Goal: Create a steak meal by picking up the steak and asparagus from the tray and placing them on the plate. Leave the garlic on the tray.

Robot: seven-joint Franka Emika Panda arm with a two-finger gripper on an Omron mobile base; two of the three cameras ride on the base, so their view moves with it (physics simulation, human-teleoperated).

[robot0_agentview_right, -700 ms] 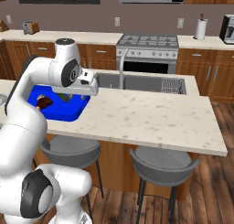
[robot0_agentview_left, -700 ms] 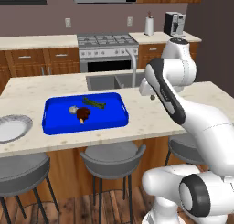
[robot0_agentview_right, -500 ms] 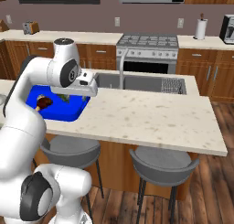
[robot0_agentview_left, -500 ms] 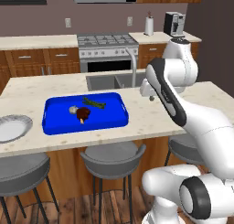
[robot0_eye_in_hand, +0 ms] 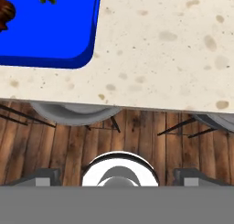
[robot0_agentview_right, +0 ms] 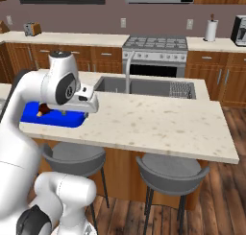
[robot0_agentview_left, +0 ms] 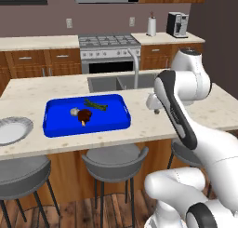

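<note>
Steak (robot0_agentview_left: 85,115): dark reddish-brown rounded lump, short tan bone poking toward frame bottom, sitting mid-tray in the left base view. Tray (robot0_agentview_left: 60,127) is glossy bright blue, rectangular, rounded corners, raised rim. Also in it: asparagus (robot0_agentview_left: 95,104), a thin dark green bundle lying diagonally up-right of the steak, and garlic (robot0_agentview_left: 74,112), a pale round bulb touching the steak's left side. Plate (robot0_agentview_left: 8,134) at left edge of frame, round, white centre, grey patterned rim, nothing on it, well apart from the tray. Counter (robot0_agentview_left: 139,129) is beige speckled stone. My gripper (robot0_agentview_left: 155,108) hangs right of the tray over bare counter, fingers spread wide, holding nothing. Hand view: tray corner upper left, wood floor and grey stools below.
</note>
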